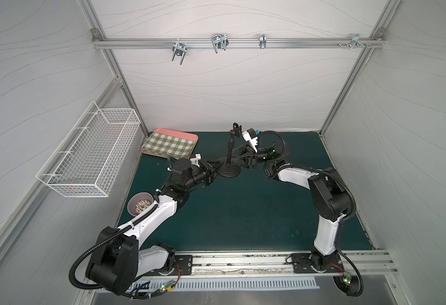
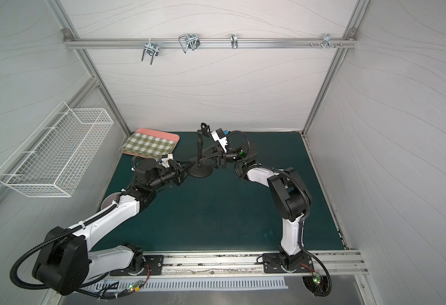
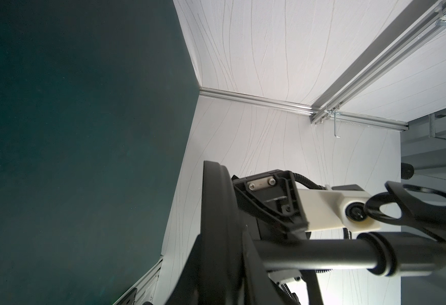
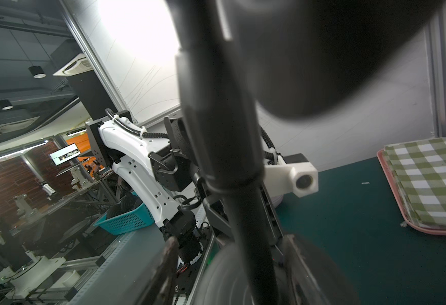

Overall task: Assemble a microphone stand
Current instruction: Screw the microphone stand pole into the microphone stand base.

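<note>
Green desk point(image 1: 243, 211) with the microphone stand point(image 1: 229, 165) upright at its rear centre, rod point(image 1: 230, 148) seated in base point(image 1: 233, 173). Left claw point(image 1: 218, 167) clenched on the base rim; right claw point(image 1: 232, 160) released, jaws straddling the rod just above the base.

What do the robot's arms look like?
The left arm and right arm have smooth white shells with chunky black joints. A ribbed black cable runs along each. The left tool and right tool are black with pointed, triangle-shaped fingers. A small white camera block sits on each wrist, and tiny green lights glow at some joints.
</note>
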Available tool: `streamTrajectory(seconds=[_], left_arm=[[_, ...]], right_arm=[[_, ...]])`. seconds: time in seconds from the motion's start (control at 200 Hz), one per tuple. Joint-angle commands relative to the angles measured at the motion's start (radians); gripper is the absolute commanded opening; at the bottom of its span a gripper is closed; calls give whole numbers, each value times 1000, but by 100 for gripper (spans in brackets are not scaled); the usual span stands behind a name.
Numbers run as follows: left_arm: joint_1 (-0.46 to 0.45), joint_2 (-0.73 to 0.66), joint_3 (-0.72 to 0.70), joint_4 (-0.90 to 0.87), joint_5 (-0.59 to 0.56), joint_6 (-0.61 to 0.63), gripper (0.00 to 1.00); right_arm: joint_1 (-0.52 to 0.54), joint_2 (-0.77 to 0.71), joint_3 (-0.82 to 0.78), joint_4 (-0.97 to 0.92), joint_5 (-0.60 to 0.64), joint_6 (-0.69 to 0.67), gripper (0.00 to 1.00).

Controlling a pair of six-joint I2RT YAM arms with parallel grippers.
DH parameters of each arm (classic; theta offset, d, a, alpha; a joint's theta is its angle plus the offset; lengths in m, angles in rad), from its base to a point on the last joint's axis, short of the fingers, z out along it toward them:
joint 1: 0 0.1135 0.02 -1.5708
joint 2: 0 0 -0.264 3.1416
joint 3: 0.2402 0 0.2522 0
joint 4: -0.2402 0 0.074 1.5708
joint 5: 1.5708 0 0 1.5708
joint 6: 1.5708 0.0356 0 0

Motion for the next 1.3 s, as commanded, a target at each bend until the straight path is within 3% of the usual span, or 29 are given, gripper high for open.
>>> streamTrajectory(seconds=[0.0,0.19,0.325,0.485,0.57,0.705,0.805,0.86,0.96,1.066,1.121,1.201,1.296], left_arm=[[4,-36,16,112,37,-16,0],[4,-39,18,112,37,-16,0],[4,-39,16,117,32,-16,0],[5,-36,13,127,17,-20,0],[6,-33,15,126,15,-18,0],[7,-22,19,139,13,-22,0],[9,-11,23,150,17,-30,0],[9,-10,27,150,20,-28,0],[9,-14,28,140,21,-23,0],[14,-17,24,137,24,-19,0],[16,-18,22,139,24,-19,0],[18,-18,17,144,25,-23,0],[18,-17,16,152,29,-26,0]], right_arm=[[13,-8,27,-49,-10,-74,57],[21,-64,-39,-165,110,-219,27],[34,-146,-119,-268,275,-324,7],[116,-312,-238,-446,568,-513,3],[171,-384,-290,-498,765,-524,3],[324,-460,-346,-584,1201,-570,5],[401,-454,-351,-584,1371,-582,5],[415,-447,-338,-610,1402,-564,8],[431,-452,-320,-648,1415,-564,26],[428,-489,-337,-675,1408,-618,56],[408,-516,-342,-713,1386,-638,66],[327,-542,-351,-735,1196,-619,71],[205,-515,-356,-652,819,-565,71]])
